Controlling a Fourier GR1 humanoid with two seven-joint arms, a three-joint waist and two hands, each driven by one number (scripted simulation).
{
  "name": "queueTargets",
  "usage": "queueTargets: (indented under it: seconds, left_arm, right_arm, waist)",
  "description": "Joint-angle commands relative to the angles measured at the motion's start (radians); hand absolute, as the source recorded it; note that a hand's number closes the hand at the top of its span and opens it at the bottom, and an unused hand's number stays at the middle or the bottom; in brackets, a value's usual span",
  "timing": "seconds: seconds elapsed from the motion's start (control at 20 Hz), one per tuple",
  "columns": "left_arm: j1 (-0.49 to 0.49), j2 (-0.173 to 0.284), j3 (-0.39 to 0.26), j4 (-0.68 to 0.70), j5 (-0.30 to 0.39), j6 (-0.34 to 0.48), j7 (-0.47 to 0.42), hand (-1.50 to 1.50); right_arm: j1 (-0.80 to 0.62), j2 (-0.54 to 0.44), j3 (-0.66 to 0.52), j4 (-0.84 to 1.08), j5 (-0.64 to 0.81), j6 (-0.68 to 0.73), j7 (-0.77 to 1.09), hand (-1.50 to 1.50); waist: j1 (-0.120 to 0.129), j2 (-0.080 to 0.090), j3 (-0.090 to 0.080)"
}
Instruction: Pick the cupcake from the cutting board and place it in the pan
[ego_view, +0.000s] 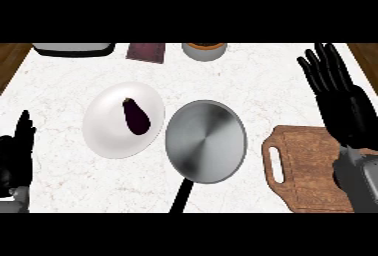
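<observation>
Both hands open, right hand (341, 100) over cutting board (306, 167)

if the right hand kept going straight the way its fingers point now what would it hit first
Probably nothing. The right hand is open, fingers pointing to the counter's far edge at the view's upper right. Only bare marble shows ahead of the fingertips; the orange-topped container sits well to the left. Its height above the counter is unclear.

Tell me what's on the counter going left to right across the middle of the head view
Left hand → white plate holding an eggplant → grey pan → wooden cutting board → right hand, its fingers straight, above the board's right side. No cupcake shows.
</observation>
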Motion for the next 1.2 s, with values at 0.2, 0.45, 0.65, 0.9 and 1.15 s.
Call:
queueTargets:
  seconds: [0.2, 0.45, 0.65, 0.9, 1.15]
  left_arm:
    - [0.027, 0.035, -0.071, -0.077, -0.019, -0.103, -0.025, 0.0]
    - [0.062, -0.01, -0.113, -0.081, -0.011, -0.113, -0.018, 0.0]
    - [0.089, 0.01, -0.143, -0.148, 0.001, -0.171, -0.014, 0.0]
    - [0.084, -0.005, -0.191, -0.183, -0.031, -0.176, -0.004, 0.0]
    - [0.092, -0.007, -0.199, -0.222, -0.037, -0.181, 0.02, 0.0]
  right_arm:
    - [0.151, -0.035, -0.331, 0.168, 0.005, -0.372, 0.072, -1.5]
    - [0.346, -0.037, -0.475, 0.321, 0.071, -0.684, 0.226, -1.5]
    - [0.566, -0.092, -0.425, 0.245, 0.171, -0.76, 0.375, -1.5]
    - [0.731, -0.268, -0.305, 0.059, 0.295, -0.712, 0.643, -1.5]
    - [0.799, -0.434, -0.293, -0.191, 0.259, -0.561, 0.914, -1.5]
  waist:
    - [-0.08, -0.013, 0.019]
    - [-0.171, -0.013, 0.012]
    - [-0.084, -0.02, 0.008]
    - [-0.038, -0.01, 0.007]
    - [-0.014, -0.009, 0.01]
